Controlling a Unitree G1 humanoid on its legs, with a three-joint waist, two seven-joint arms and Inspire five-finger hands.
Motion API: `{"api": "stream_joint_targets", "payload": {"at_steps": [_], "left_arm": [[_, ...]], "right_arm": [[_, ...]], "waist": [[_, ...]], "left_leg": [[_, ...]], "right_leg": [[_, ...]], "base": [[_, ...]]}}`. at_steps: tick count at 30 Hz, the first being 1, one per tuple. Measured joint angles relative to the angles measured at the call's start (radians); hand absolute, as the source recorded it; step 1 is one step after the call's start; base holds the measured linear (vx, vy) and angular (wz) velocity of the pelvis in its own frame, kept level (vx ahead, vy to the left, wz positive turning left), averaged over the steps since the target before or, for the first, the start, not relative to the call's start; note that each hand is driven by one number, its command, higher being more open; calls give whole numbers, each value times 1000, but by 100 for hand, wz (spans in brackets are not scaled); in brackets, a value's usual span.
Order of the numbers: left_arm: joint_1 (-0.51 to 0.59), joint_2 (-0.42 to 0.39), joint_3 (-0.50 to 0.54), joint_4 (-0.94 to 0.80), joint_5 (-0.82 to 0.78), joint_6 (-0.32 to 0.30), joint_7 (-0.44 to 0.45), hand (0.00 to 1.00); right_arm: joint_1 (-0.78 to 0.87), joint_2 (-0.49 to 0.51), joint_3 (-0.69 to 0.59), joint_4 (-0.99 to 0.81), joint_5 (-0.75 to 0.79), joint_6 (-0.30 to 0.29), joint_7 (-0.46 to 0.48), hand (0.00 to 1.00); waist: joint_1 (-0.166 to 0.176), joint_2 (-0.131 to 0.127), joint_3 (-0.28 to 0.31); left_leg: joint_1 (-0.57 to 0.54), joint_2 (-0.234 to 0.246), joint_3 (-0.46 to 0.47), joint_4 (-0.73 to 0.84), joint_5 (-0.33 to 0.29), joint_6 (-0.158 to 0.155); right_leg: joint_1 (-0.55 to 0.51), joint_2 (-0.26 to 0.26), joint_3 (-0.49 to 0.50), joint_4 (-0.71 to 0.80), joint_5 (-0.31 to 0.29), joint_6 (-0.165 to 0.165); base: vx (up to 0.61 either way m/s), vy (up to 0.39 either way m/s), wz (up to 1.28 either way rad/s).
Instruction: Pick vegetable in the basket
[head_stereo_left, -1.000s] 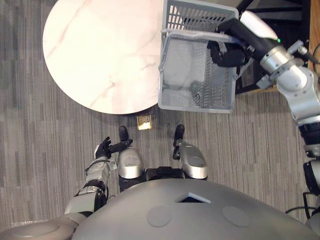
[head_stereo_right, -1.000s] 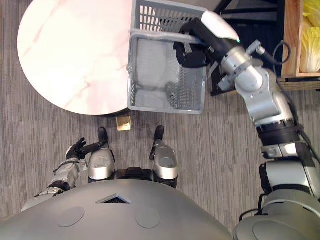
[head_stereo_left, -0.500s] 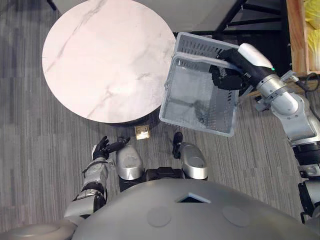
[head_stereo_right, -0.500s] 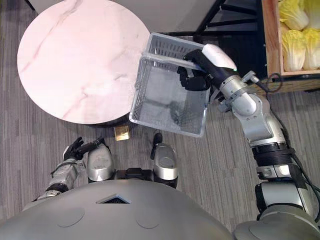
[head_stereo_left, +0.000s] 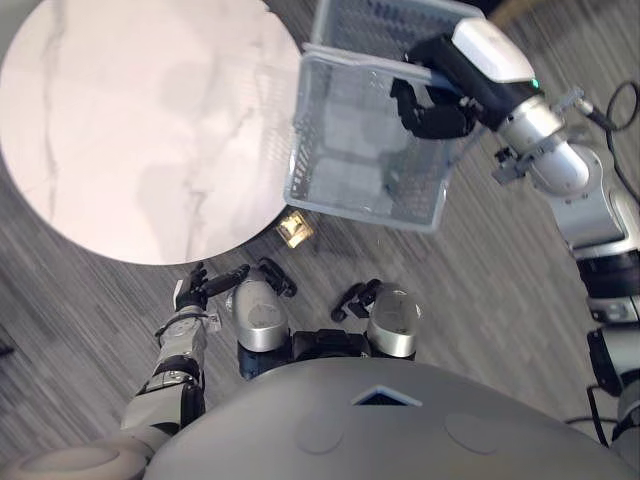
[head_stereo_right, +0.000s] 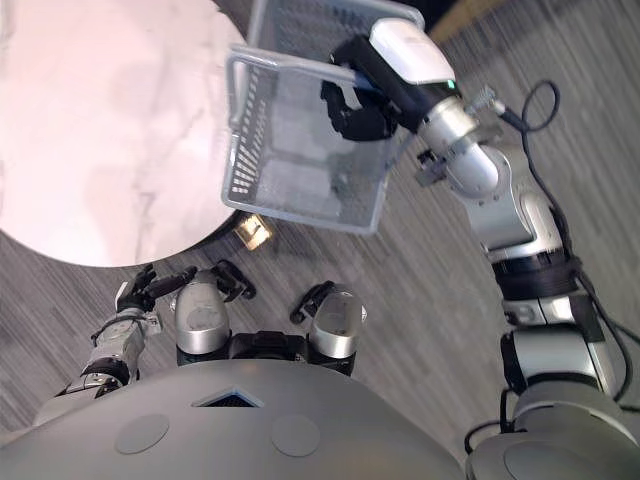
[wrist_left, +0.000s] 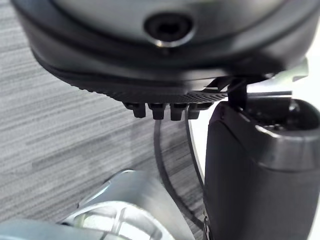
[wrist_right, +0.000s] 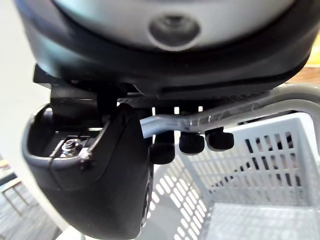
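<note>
Overhead, in the left eye view, the basket (head_stereo_left: 362, 208) is a pale grey plastic crate with slotted walls and a thin bail handle (head_stereo_left: 360, 60). It hangs tilted in the air from the right hand (head_stereo_left: 432, 110), whose dark fingers are curled round that handle. Its left side overlaps the edge of the round, pale marble table (head_stereo_left: 130, 130), and the rest hangs over grey striped carpet (head_stereo_left: 500, 300). A small yellowish square plate (head_stereo_left: 294, 228) lies on the carpet just by the table's rim. The left hand (head_stereo_left: 197, 288) hangs low at the robot's side, well apart from the basket, fingers loosely stretched and holding nothing. The right eye view gives the same layout, with the table's edge close beside the basket's left wall. The left wrist view shows that hand's fingertips (wrist_left: 160, 110) in a row beside the thumb (wrist_left: 250, 165), carpet beyond. In the right wrist view the handle runs between fingertips (wrist_right: 192, 143) and thumb (wrist_right: 100, 180), with the slotted wall behind.
</note>
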Motion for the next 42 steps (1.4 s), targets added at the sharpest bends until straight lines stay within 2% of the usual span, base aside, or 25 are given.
{"api": "stream_joint_targets", "payload": {"at_steps": [1, 3, 4, 7, 10, 13, 15, 17, 19, 21, 22, 23, 24, 25, 26, 27, 28, 30, 32, 34, 36, 42], "left_arm": [[8, -1, 1, 8, 0, 0, 1, 100], [18, -1, 0, 9, 1, 0, 1, 100], [16, -7, -1, 10, 1, 2, 1, 100], [19, -22, -12, 28, 7, 4, 0, 100], [18, -31, -33, 27, 34, 3, -13, 100], [20, -32, -43, 33, 44, 8, -17, 100], [20, -35, -43, 40, 44, 16, -15, 100], [23, -40, -52, 48, 44, 25, -17, 100], [34, -42, -52, 47, 45, 24, -11, 100], [47, -33, -45, 41, 44, 17, -1, 100], [55, -32, -16, 26, 42, -2, 3, 100], [53, -34, -10, 23, 42, -5, 3, 100], [52, -41, -8, 21, 40, -15, -2, 100], [53, -63, 0, 14, 20, -23, -4, 100], [53, -73, 3, 10, 13, -23, -3, 100], [55, -91, -1, 7, 7, -21, -6, 100], [56, -101, 0, 8, 2, -19, -8, 100], [56, -91, 13, 7, -2, -21, -5, 100], [51, -89, 10, 7, 0, -20, -9, 100], [50, -88, -3, 8, 5, -19, -9, 100], [58, -88, -3, 12, 5, -16, -10, 100], [71, -94, -10, 26, 6, -12, -12, 100]], "right_arm": [[-1, 0, 11, 0, 0, 0, 0, 0], [-3, -1, 17, -12, 1, -2, -2, 0], [-4, 0, 19, -15, 1, -2, -3, 0], [14, -7, 50, -18, 1, -2, 1, 0], [60, -36, 43, -26, -1, -2, 1, 0], [108, -56, 28, -34, -1, -2, 7, 0], [139, -56, 9, -34, -1, -2, 12, 0], [178, -56, -28, -43, 0, -2, 12, 0], [202, -55, -60, -63, 1, -2, 12, 0], [228, -49, -92, -78, 5, -5, 12, 0], [229, -35, -107, -80, 8, -5, 11, 0], [227, -26, -115, -80, 10, -5, 9, 0], [212, -16, -124, -79, 10, -5, 6, 0], [203, 0, -128, -79, 15, -5, 0, 0], [203, 6, -124, -77, 25, -5, 1, 0], [199, 14, -102, -76, 41, -5, 1, 0], [193, 43, -84, -75, 50, -12, 1, 0], [193, 65, -55, -81, 51, -32, 3, 0], [178, 67, -54, -81, 53, -41, 2, 0], [150, 66, -57, -80, 53, -42, 2, 0], [151, 66, -58, -80, 53, -42, 4, 0], [159, 66, -59, -80, 51, -41, 10, 0]], "waist": [[10, 2, -20], [6, -9, -45], [-7, -3, -44], [-39, 20, -59], [-52, 24, -67], [-77, 29, -69], [-80, 35, -70], [-92, 57, -73], [-104, 65, -73], [-101, 66, -73], [-95, 62, -70], [-98, 62, -72], [-95, 62, -73], [-69, 66, -73], [-52, 70, -72], [-33, 85, -72], [-11, 93, -68], [-21, 59, -66], [-24, 54, -68], [-35, 61, -68], [-45, 62, -69], [-49, 73, -77]], "left_leg": [[17, 10, 50, -19, 5, -8], [19, 13, 115, -25, 13, -14], [29, 25, 138, -15, 14, -15], [54, 59, 155, -12, 33, -27], [71, 80, 158, -20, 56, -33], [87, 80, 157, -31, 80, -32], [113, 86, 157, -25, 94, -20], [147, 117, 152, 26, 100, -18], [169, 152, 139, 96, 124, -10], [164, 211, 65, 234, 199, 15], [71, 233, -110, 355, 248, 15], [37, 187, -198, 329, 192, -26], [-20, 86, -357, 278, 126, -42], [-61, -49, -561, 169, 66, -75], [-64, -103, -641, 108, 50, -85], [-54, -174, -779, -41, 55, -100], [-8, -205, -846, -120, 41, -135], [-15, -239, -842, -85, 40, -119], [-17, -251, -846, -66, 29, -108], [3, -278, -833, -114, 28, -99], [19, -289, -822, -140, 30, -95], [84, -287, -723, -220, 34, -92]], "right_leg": [[7, 46, 15, -105, 16, 67], [2, 61, 9, -180, -13, 116], [0, 73, 18, -199, -2, 155], [27, 125, 29, -248, 17, 142], [56, 166, 36, -303, 30, 132], [78, 179, 35, -326, 32, 130], [99, 182, 41, -326, 32, 129], [145, 197, 42, -333, 29, 125], [188, 207, 50, -356, 26, 121], [244, 219, 83, -395, 26, 120], [274, 214, 128, -411, 26, 120], [269, 207, 149, -410, 26, 120], [250, 192, 207, -407, 24, 120], [216, 182, 279, -406, 31, 129], [201, 182, 314, -402, 34, 134], [179, 195, 380, -387, 35, 138], [149, 213, 455, -365, 30, 154], [123, 201, 496, -369, 38, 166], [122, 188, 541, -397, 60, 189], [121, 167, 567, -433, 89, 208], [123, 159, 574, -444, 95, 210], [99, 162, 674, -466, 113, 219]], "base": [[-99, -24, -150], [-36, -79, -102], [-10, -101, -58], [8, -139, -32], [20, -118, -15], [25, -106, -3], [40, -79, -15], [61, -58, -14], [82, -60, -25], [73, -50, -49], [67, 46, -51], [70, 104, -66], [55, 218, -103], [39, 211, -128], [38, 299, -167], [43, 344, -176], [51, 366, -169], [54, 225, -97], [59, 175, -51], [44, 155, -32], [19, 74, -20], [20, 27, -44]]}}
